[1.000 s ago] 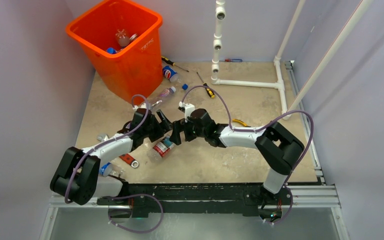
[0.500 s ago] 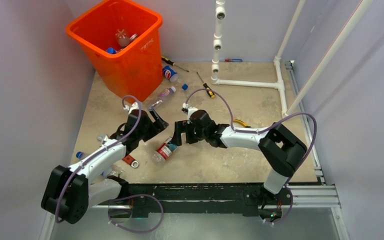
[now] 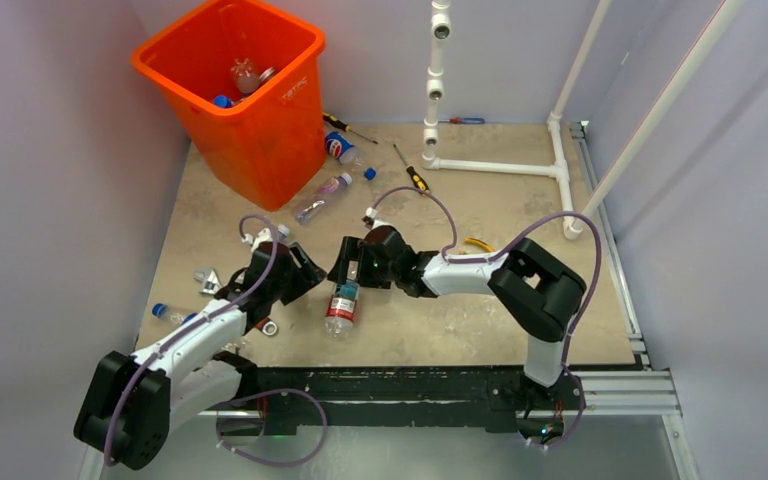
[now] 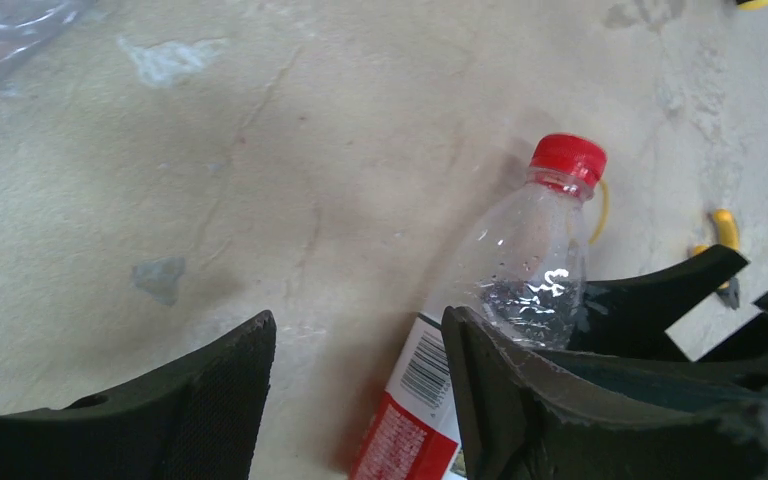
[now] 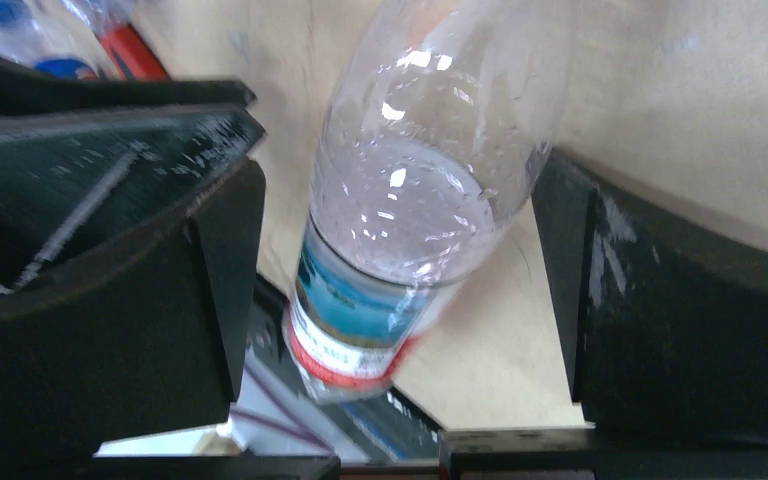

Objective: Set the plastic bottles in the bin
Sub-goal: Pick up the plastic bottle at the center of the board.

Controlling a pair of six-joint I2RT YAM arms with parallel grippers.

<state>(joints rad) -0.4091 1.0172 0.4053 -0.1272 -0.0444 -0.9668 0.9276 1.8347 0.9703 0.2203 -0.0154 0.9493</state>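
Even soft light, faint shadows; glare on bottle (image 5: 410, 150), right wrist view blurred

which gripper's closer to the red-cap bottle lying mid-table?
Right. The right gripper has its open jaws straddling the red-cap bottle; the left gripper sits just beside it, bottle outside its fingers.

A barcode (image 4: 422, 363) shows on the label (image 4: 400, 440) of the bottle (image 4: 525, 255) (digits too blurred to read)

The left arm (image 3: 192, 338) stretches out low, its left gripper (image 3: 304, 270) just left of the red-capped bottle (image 3: 342, 303), jaws parted with nothing between them. The right arm (image 3: 465, 270) folds at the elbow, its right gripper (image 3: 348, 270) straddling that bottle's upper end, jaws spread wide.
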